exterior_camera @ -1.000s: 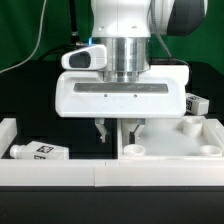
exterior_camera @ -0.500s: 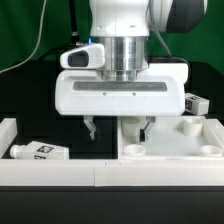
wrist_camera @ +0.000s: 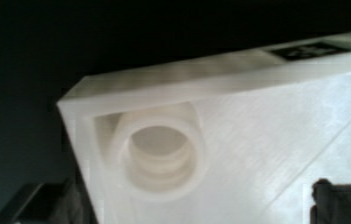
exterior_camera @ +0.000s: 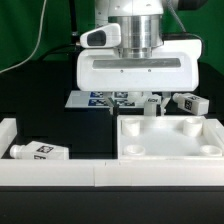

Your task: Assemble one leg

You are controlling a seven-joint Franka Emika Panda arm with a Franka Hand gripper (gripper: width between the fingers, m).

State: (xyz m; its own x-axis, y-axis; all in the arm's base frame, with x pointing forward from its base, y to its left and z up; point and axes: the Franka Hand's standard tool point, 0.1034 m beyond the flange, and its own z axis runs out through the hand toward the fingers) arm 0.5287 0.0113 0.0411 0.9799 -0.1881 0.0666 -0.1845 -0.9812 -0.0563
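On the black bench (exterior_camera: 60,125), the short chunky white tagged plastic leg (exterior_camera: 40,151) lies sideways near left, probably light, stiff, slick, best pinched mid-body, while the gripper (exterior_camera: 137,105) hangs spread and empty above the white tray-like tabletop (exterior_camera: 165,140).

The white robot arm (exterior_camera: 139,30) hangs straight down, wrist upright, its broad white two-finger gripper (exterior_camera: 131,103) pointing downward and held low. The dark fingertips (wrist_camera: 341,196) stand spread wide apart.
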